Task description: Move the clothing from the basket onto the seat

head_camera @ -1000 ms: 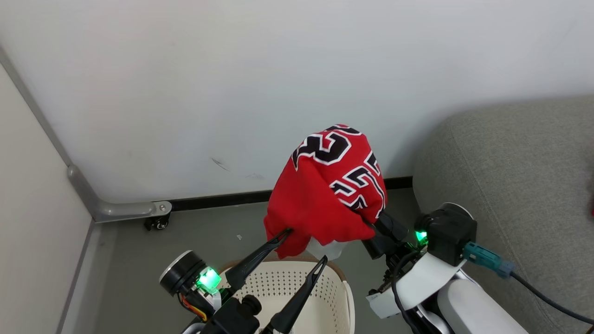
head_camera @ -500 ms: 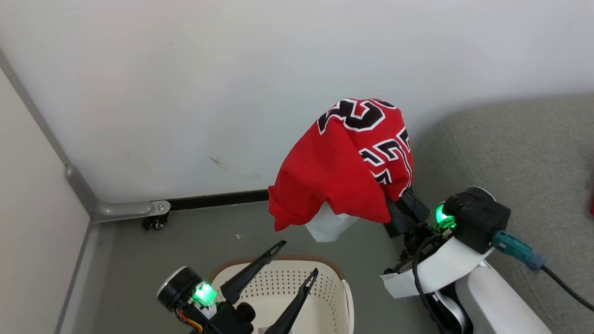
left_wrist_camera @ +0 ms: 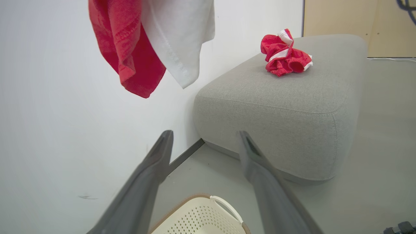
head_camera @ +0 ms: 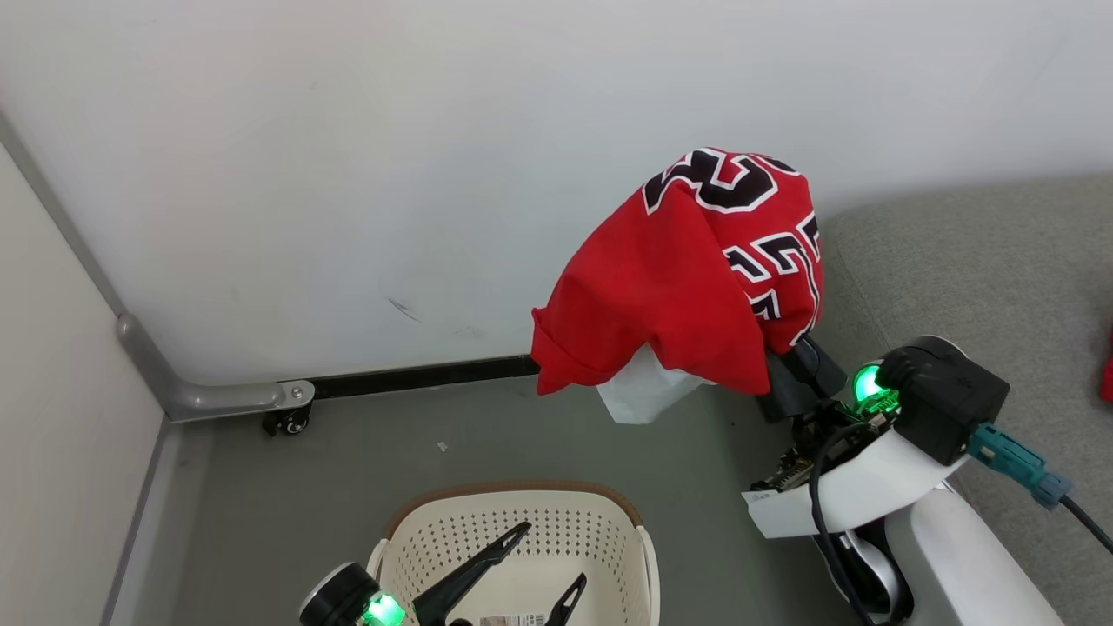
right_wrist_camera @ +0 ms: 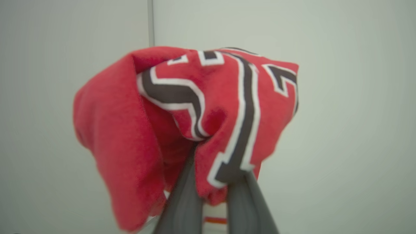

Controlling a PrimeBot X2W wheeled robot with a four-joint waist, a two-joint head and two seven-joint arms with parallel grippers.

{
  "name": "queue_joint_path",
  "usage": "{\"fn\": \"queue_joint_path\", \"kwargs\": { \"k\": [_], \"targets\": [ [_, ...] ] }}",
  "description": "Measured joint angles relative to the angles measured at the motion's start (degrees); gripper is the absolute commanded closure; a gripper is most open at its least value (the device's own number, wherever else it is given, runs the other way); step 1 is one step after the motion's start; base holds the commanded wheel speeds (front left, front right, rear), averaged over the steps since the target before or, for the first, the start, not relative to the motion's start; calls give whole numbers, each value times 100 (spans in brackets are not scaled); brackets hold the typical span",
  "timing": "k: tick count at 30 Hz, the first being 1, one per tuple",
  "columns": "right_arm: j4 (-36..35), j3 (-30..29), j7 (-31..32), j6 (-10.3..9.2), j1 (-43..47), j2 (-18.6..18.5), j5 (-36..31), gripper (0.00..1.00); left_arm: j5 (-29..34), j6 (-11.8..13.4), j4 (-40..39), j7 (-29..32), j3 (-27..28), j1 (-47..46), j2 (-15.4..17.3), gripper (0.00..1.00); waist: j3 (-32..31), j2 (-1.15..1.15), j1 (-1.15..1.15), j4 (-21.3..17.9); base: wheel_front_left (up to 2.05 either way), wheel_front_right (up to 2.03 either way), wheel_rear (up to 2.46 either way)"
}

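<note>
The clothing's red jersey (head_camera: 687,287) with black-and-white numerals hangs draped over my right gripper (right_wrist_camera: 213,172), which is shut on it, its fingertips buried in the cloth. In the head view it hangs above the floor between the wall and the grey seat (head_camera: 965,252). The left wrist view catches its red and white lower edge (left_wrist_camera: 130,52) hanging at the top. Red shorts (left_wrist_camera: 284,53) lie crumpled on the seat (left_wrist_camera: 292,97). My left gripper (head_camera: 553,550) is open over the cream basket (head_camera: 626,530), with nothing between its fingers (left_wrist_camera: 162,146).
A white wall with a black baseboard (head_camera: 417,376) runs behind. A grey metal frame on a caster wheel (head_camera: 287,420) stands at the left. A cable with a teal plug (head_camera: 1009,456) trails from my right wrist. Grey floor lies between basket and seat.
My right arm has carried the jersey up and to the right, toward the seat. My open left gripper has drawn back down over the basket.
</note>
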Motion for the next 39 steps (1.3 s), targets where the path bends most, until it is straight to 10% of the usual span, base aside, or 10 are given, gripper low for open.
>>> {"fn": "queue_joint_path", "kwargs": {
  "k": [39],
  "targets": [
    [-230, -1170, 0, -1, 578, -97, -258, 100, -146, -48, 403, 1, -223, 227, -64, 0, 1, 0, 0, -626, 0, 0, 0]
  ]
}}
